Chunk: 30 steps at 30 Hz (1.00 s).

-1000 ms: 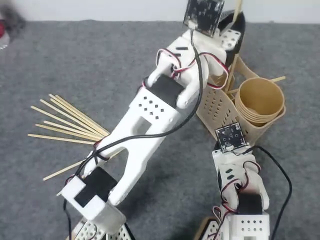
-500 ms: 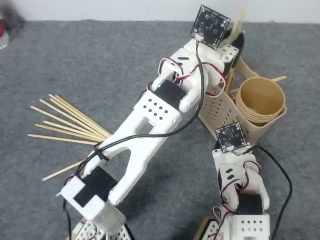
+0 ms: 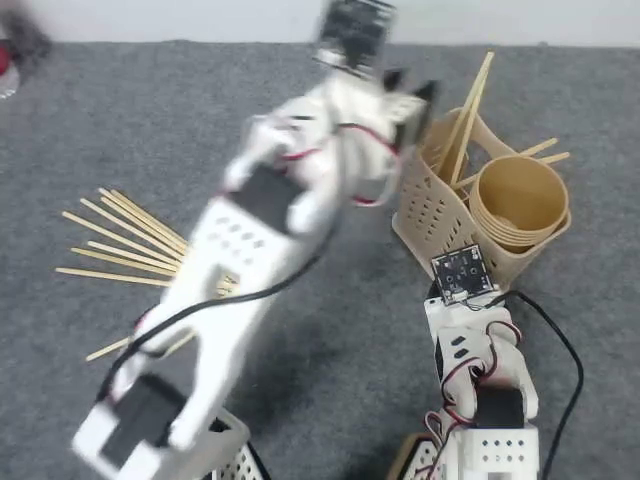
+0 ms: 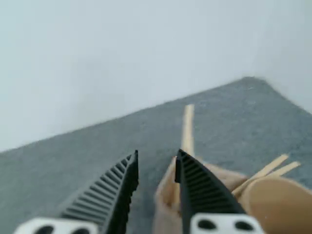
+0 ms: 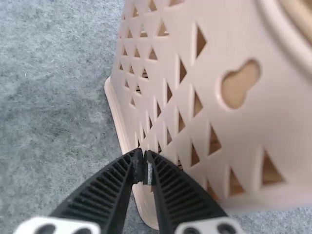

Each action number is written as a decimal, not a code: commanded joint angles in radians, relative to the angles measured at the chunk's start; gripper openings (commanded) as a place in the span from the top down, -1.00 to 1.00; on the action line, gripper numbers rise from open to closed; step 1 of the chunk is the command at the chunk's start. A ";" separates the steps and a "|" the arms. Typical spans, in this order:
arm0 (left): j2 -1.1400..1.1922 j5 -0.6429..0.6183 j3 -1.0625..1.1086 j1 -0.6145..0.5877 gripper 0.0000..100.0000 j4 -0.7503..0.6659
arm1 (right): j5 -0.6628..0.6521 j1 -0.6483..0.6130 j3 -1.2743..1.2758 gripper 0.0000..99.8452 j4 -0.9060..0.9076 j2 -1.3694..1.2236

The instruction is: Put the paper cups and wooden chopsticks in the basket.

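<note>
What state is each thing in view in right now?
basket, upright, partly filled.
paper cups, stacked upright in the basket.
chopsticks in the basket, leaning upright.
loose chopsticks, lying fanned on the table.
left gripper, open, empty.
right gripper, shut, at the basket's base.

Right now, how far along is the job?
Done: stacked tan paper cups and a few wooden chopsticks stand in the beige perforated plastic basket. In hand: nothing; left hand open by the basket, right hand shut at its base. Left: loose wooden chopsticks fanned on the grey carpet.
</note>
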<state>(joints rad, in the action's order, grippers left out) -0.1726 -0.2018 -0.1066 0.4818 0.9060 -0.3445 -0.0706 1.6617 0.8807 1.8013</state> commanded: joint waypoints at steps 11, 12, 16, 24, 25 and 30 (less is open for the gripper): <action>-0.084 -0.012 -0.015 -0.813 0.76 0.674 | 0.003 0.016 0.002 0.98 -0.012 0.013; -0.031 -0.014 -0.015 -0.848 0.76 0.698 | 0.003 0.016 0.002 0.98 -0.012 0.013; 0.210 -0.026 -0.013 -0.924 0.77 0.858 | 0.003 0.016 0.003 0.98 -0.012 0.013; 0.528 -0.262 -0.019 -0.985 0.93 0.720 | 0.003 0.015 0.017 0.98 -0.018 0.013; 0.543 -0.292 -0.028 -0.987 0.93 0.697 | 0.003 0.015 0.017 0.98 -0.018 0.013; 0.611 -0.370 -0.079 -0.985 0.93 0.635 | 0.003 0.015 0.017 0.98 -0.019 0.013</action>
<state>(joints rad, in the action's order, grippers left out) 0.4150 -0.5240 -0.1235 -0.5002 1.5904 -0.3445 -0.0706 1.6663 0.8807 1.8013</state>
